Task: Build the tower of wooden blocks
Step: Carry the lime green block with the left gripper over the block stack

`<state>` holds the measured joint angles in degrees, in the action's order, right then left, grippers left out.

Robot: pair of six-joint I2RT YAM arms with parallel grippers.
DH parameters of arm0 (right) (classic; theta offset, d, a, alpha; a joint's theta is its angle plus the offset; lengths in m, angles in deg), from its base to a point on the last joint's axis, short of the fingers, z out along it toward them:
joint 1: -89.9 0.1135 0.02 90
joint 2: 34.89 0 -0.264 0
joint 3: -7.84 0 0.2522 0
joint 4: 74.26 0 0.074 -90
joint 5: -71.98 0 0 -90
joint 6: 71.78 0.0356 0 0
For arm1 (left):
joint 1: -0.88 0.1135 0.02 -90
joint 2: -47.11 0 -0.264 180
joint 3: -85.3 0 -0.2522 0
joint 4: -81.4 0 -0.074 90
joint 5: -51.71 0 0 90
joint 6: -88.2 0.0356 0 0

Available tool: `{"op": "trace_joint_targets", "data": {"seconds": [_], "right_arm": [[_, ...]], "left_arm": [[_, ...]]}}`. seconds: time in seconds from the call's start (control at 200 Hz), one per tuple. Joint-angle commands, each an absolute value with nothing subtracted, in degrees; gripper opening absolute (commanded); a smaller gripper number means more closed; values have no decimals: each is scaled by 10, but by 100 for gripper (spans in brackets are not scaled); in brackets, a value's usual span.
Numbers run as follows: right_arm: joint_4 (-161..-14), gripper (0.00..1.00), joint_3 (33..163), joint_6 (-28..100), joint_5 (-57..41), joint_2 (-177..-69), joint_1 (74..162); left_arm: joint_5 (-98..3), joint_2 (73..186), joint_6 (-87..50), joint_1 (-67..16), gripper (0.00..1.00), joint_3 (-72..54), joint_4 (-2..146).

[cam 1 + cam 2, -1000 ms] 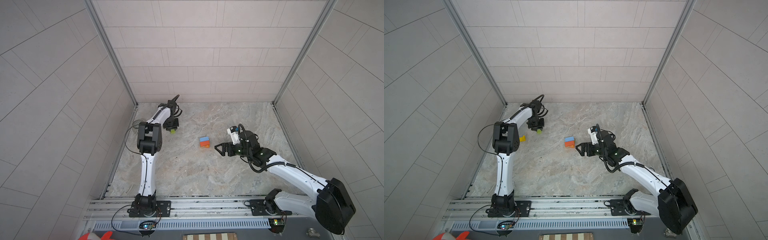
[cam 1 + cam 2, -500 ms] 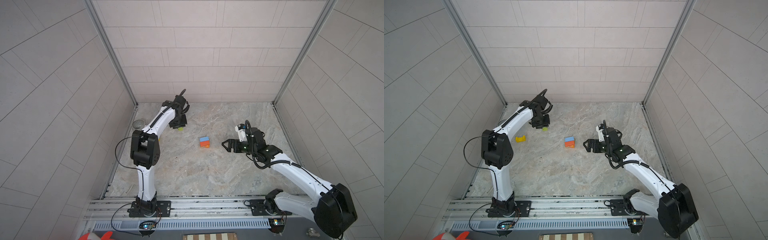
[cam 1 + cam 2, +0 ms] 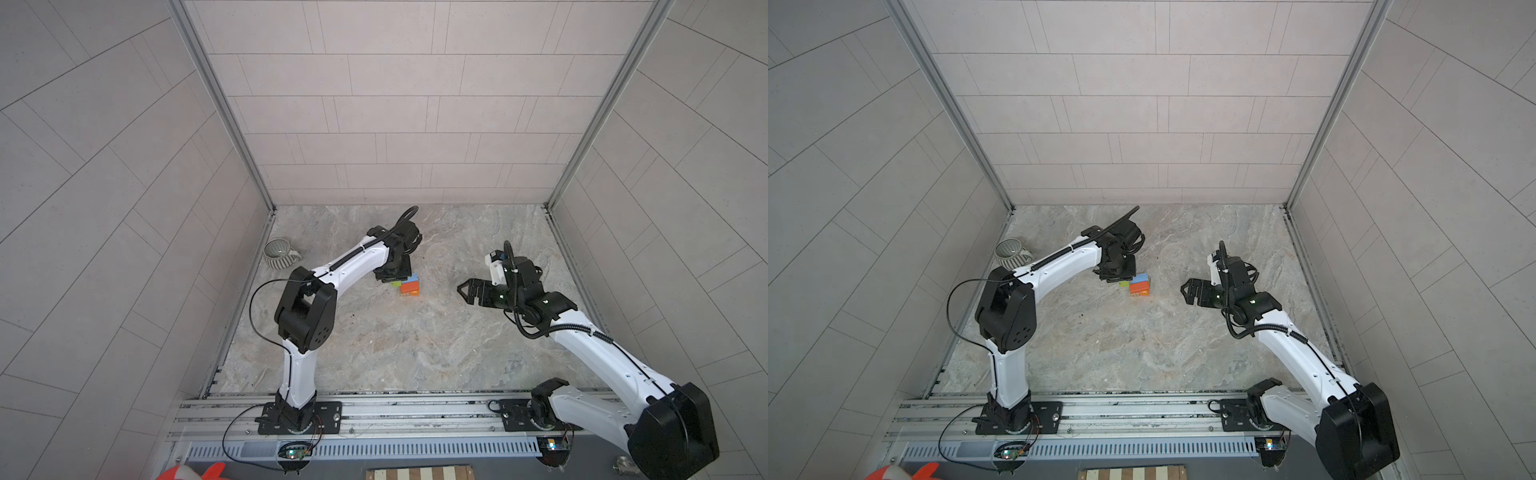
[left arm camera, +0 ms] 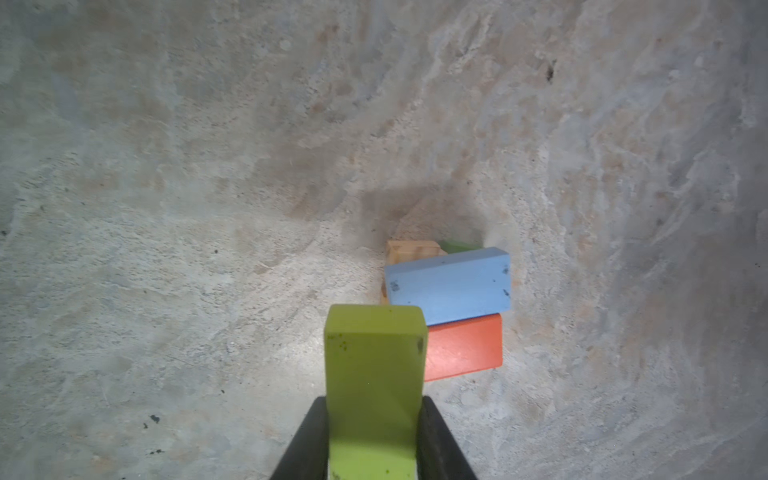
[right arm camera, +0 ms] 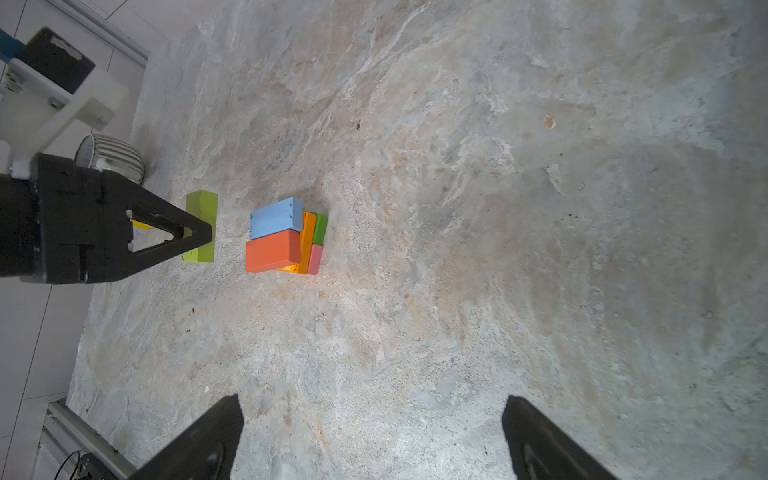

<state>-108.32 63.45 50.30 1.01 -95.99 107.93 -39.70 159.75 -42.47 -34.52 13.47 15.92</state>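
Lime-green block (image 4: 374, 361) clamped between left gripper (image 4: 374, 401) fingers (image 4: 311, 440), just beside wood block tower (image 4: 449, 291). Right gripper (image 5: 372, 399) spread wide, empty, well apart from tower.

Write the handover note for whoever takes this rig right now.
Left gripper: shut on the lime block, held just beside the tower.
Right gripper: open and empty, on the tower's other side.
Tower: between the grippers. The blue block and red block sit side by side on top, with orange, green, pink and tan beneath.
Done: six blocks stacked.
Left: place the lime block on top. After that, probably the yellow piece, partly hidden behind the left gripper.
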Motion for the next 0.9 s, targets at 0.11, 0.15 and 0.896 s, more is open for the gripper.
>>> {"op": "trace_joint_targets", "data": {"seconds": [0.11,0.15,0.896], "right_arm": [[-1100,99,626,488,24,-947,1058],[-1099,99,626,489,27,-948,1056],[-1081,99,613,497,58,-947,1037]], "left_arm": [[-373,1625,-462,-364,26,162,165],[-372,1632,-463,-367,26,169,166],[-345,1683,-468,-390,25,234,128]]}}
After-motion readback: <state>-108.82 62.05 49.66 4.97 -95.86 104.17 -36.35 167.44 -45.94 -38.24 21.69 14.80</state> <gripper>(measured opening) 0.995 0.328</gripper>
